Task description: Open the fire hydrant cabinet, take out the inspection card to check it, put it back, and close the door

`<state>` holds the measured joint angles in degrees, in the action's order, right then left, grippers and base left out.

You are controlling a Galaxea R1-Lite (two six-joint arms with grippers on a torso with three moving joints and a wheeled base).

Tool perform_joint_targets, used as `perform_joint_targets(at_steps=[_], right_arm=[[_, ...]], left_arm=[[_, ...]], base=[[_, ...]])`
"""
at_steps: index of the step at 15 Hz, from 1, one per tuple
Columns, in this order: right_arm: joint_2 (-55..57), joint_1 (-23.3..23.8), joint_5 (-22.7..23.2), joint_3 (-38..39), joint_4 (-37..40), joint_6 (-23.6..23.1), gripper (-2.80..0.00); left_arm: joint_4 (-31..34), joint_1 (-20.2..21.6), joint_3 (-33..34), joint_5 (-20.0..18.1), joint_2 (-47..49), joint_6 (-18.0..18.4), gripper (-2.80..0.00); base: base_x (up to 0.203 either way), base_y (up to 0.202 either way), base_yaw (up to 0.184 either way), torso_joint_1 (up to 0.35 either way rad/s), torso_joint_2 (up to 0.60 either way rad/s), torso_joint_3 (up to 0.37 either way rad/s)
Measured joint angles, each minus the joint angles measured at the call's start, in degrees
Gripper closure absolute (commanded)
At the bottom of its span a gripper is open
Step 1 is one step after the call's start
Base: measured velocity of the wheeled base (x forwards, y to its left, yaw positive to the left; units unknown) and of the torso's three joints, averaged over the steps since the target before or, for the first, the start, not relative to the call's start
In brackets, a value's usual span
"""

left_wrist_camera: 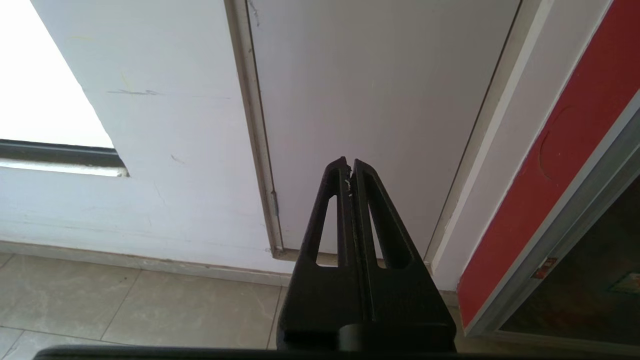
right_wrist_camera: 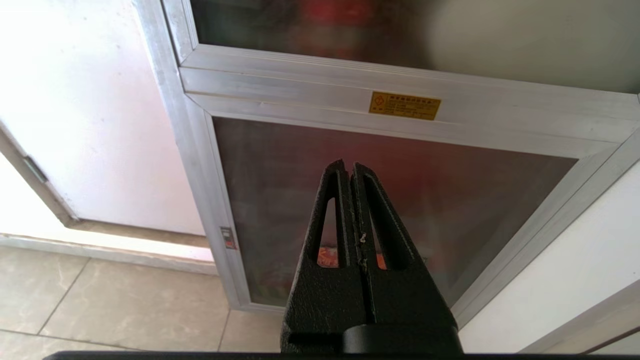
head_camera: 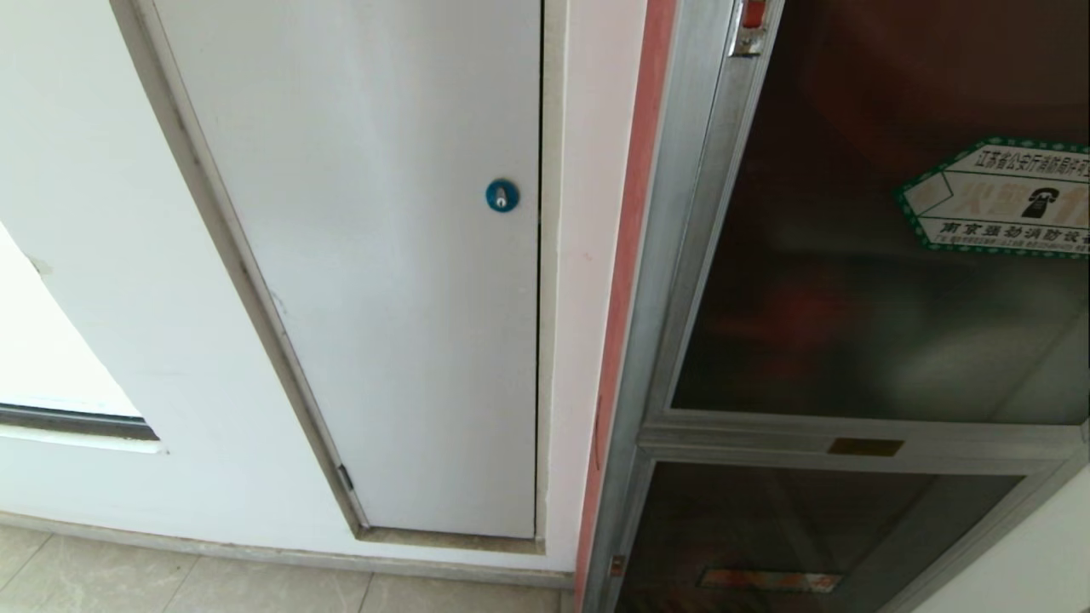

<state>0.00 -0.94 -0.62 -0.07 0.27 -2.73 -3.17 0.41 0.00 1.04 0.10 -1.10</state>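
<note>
Door (head_camera: 860, 281) closed on cabinet (head_camera: 656, 298), left gripper (left_wrist_camera: 349, 167) pressed together before white panel (left_wrist_camera: 370, 100), right gripper (right_wrist_camera: 349, 170) pressed together, empty, facing lower glass panel (right_wrist_camera: 400, 190)

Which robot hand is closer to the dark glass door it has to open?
The right one, probably. The right gripper points at the silver-framed cabinet, at its lower glass panel. The left gripper faces the plain white panel beside it. Both are shut and empty.
</note>
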Motion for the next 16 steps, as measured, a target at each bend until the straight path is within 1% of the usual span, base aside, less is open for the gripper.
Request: perform_joint_targets(at_steps=[5,16], right_arm=[[0.0,0.0,0.0,-0.11,0.06,2.94,0.0],[0.0,0.0,-0.06,-0.09,-0.01,3.11,0.0]], left_arm=[[0.0,0.0,0.0,-0.02,0.0,0.01,0.0],[-0.01,0.0,0.0,0.0,0.0,-0.02,0.0]], base=[[0.0,0.0,0.0,0.0,0.0,0.0],[0.0,0.0,0.0,0.0,0.0,0.0]])
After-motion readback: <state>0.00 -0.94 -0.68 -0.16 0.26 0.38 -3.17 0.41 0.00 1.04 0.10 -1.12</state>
